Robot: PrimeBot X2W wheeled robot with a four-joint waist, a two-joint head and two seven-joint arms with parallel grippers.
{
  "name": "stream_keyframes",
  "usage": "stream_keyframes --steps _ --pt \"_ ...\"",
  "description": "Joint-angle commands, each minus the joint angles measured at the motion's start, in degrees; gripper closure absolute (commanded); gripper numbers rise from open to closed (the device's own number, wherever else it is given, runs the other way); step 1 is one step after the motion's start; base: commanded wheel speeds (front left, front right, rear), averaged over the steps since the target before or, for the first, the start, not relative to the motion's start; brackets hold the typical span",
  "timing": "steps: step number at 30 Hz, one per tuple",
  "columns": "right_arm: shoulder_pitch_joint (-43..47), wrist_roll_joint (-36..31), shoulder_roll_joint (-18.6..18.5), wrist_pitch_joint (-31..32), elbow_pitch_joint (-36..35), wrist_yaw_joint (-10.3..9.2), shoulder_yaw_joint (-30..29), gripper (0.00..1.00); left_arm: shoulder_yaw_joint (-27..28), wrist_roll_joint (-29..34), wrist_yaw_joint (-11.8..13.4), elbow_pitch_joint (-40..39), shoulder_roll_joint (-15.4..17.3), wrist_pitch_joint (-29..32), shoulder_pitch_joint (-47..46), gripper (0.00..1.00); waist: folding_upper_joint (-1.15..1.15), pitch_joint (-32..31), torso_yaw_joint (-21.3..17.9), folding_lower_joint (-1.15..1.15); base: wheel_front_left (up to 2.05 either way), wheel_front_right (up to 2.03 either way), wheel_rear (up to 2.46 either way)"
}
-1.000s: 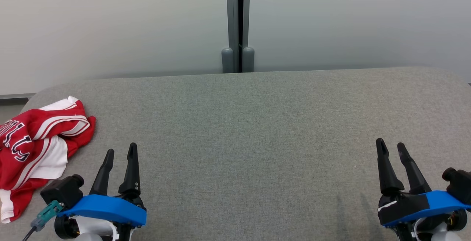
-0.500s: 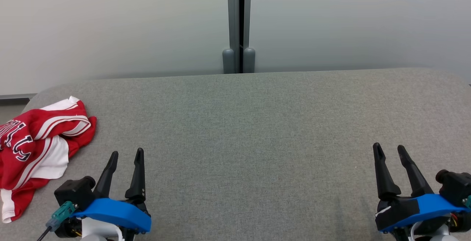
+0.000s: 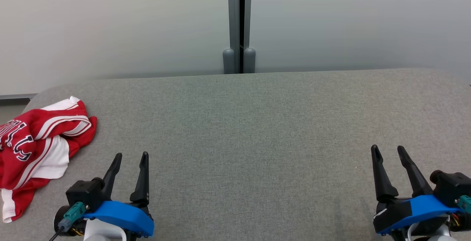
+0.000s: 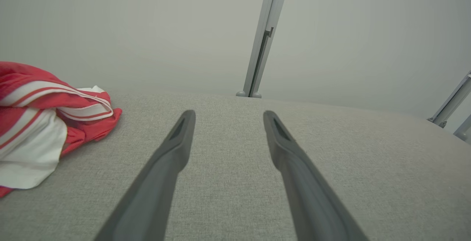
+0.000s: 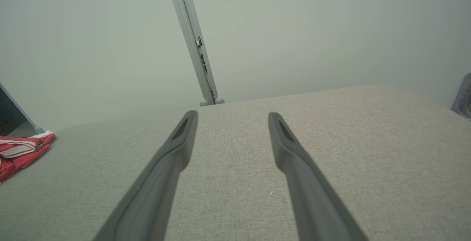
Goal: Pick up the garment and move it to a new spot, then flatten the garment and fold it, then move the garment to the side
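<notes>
Head view, entries running left to right.

1. Garment point(image 3: 36, 149): red with white panels and stripes, and dark lettering edged in white. It lies crumpled in a heap at the far left end of the grey fabric worktop point(image 3: 250, 123), and part of it runs off the frame's edge.
2. Left pincer point(image 3: 131, 155): lower left, near the garment's right side but apart from it. Its two dark fingers stand spread and grip nothing. The left wrist view shows grey cloth between them, with the garment off to the left.
3. Post point(image 3: 239, 24): a grey upright behind the worktop's far edge, at centre, against a pale wall.
4. Right pincer point(image 3: 387, 148): lower right, well apart from the garment. Its fingers are spread wide and empty over the worktop. In the right wrist view the garment sits small at the far left.
</notes>
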Motion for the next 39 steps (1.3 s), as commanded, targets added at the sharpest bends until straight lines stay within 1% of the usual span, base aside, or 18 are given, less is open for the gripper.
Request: stream_keyframes --steps 1,24,33,39 --pt "0.55 -1.25 0.01 -0.4 -0.19 0.12 -0.02 0.0 -0.43 1.14 0.26 -0.03 0.43 -0.54 -0.97 0.0 0.0 0.02 0.0 0.0 0.0 0.0 0.0" --pt "1.3 -8.45 -0.02 -1.84 -0.28 0.13 0.63 0.0 -1.64 8.82 1.04 1.85 1.21 -3.33 -0.83 0.0 0.0 0.74 0.23 0.0 0.0 0.0 0.0" --pt "0.97 -7.44 -0.01 -2.37 0.13 0.09 0.34 0.0 -1.19 7.85 1.17 2.23 1.1 -3.28 -0.82 0.0 0.0 1.05 0.22 0.0 0.0 0.0 0.0" --pt "0.94 -7.54 -0.01 -2.35 -0.14 0.09 0.01 0.0 -0.89 7.55 1.6 2.15 0.93 -3.28 -1.3 0.0 0.0 1.49 0.87 0.0 0.0 0.0 0.0"
